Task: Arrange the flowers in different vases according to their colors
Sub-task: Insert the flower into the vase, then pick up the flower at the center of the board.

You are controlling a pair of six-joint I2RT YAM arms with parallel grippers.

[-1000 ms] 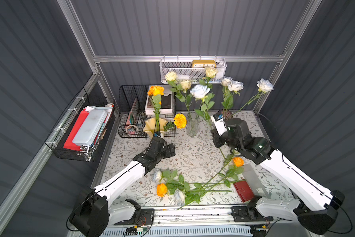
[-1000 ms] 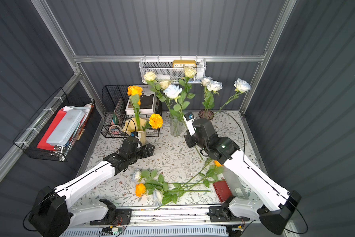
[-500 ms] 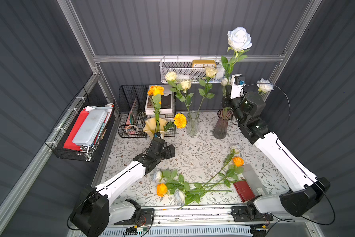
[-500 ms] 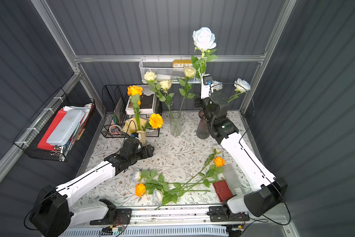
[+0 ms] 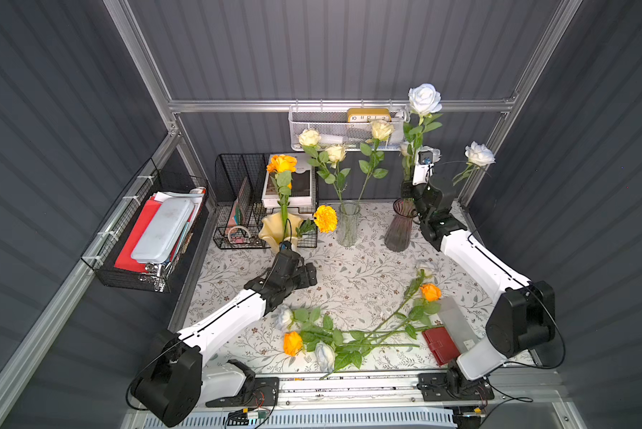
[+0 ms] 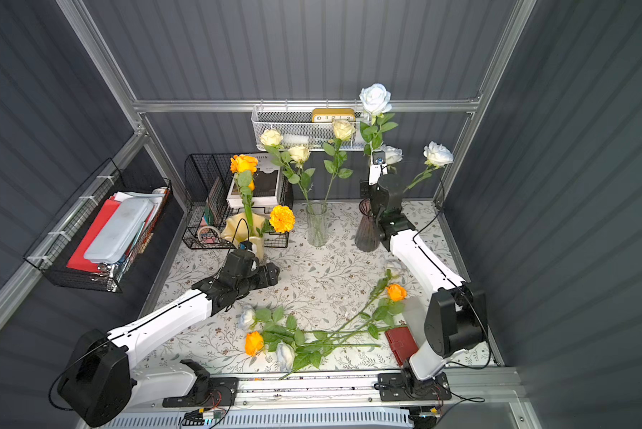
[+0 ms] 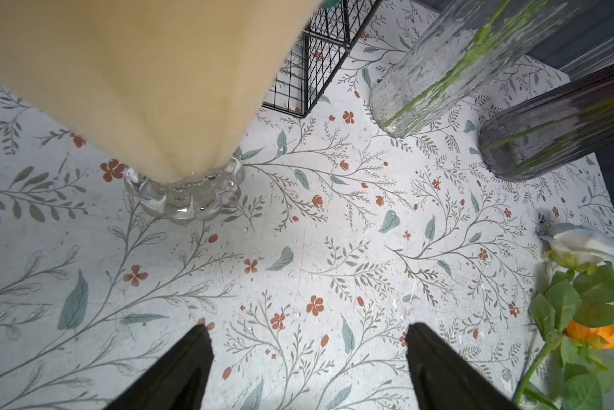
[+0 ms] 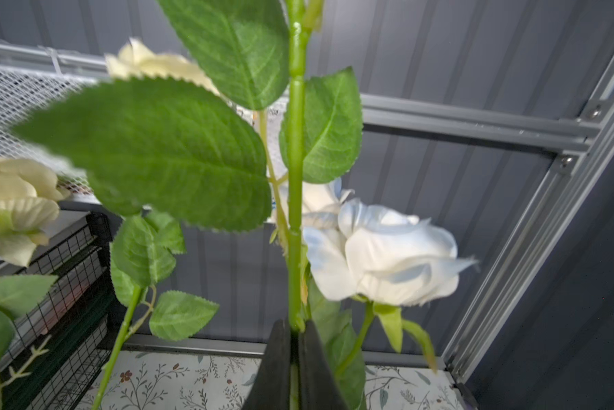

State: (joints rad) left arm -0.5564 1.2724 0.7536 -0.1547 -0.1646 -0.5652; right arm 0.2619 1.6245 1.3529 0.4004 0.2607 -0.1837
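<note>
Floral tablecloth [image 5: 353, 271], item one: my right gripper [image 8: 294, 328] pinched tight on the stem of a white rose [image 8: 296, 177], upright over the purple vase [image 5: 399, 228]. Item two: my left gripper [image 7: 307, 332], fingers spread wide, beside the yellow vase [image 7: 138, 78]. Loose flowers [image 5: 349, 336] lie near the front.

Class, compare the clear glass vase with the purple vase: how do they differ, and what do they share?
The clear vase is colourless and straight-sided; the purple vase is dark, ribbed and flared. The clear vase holds cream roses; the purple vase holds white roses. The right tool grips a white rose above the purple vase, not the clear vase. Both stand upright.
</note>
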